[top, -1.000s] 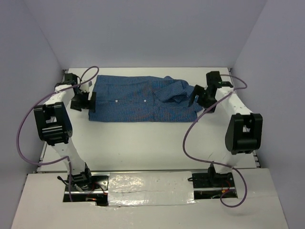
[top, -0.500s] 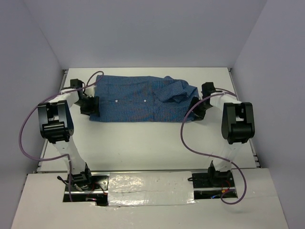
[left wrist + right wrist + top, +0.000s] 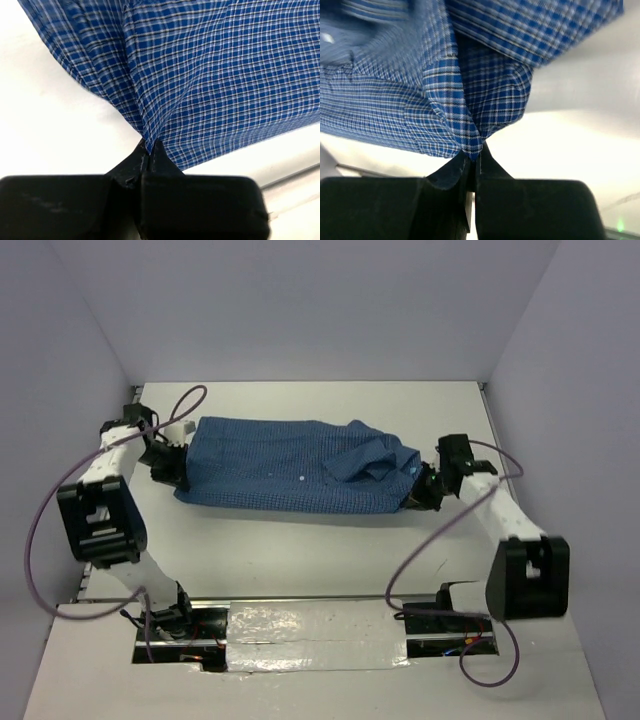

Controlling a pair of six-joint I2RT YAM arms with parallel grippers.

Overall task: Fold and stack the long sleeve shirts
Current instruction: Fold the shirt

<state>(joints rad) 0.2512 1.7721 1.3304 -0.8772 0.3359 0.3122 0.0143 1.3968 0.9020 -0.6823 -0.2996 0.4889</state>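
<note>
A blue finely checked long sleeve shirt stretches across the middle of the white table, partly folded, collar toward the right. My left gripper is shut on the shirt's left edge; in the left wrist view the checked cloth is pinched between the black fingertips. At the other end my right gripper is shut on the right edge by the collar, and the right wrist view shows a fold of cloth caught at the fingertips. The shirt's ends look lifted off the table.
The white table is boxed in by pale walls at the back and both sides. Purple cables loop off each arm. A foil-covered strip lies between the arm bases at the near edge.
Both grippers went from open beside the shirt's ends to shut on them. The shirt has shifted toward the near side and its ends have risen.
</note>
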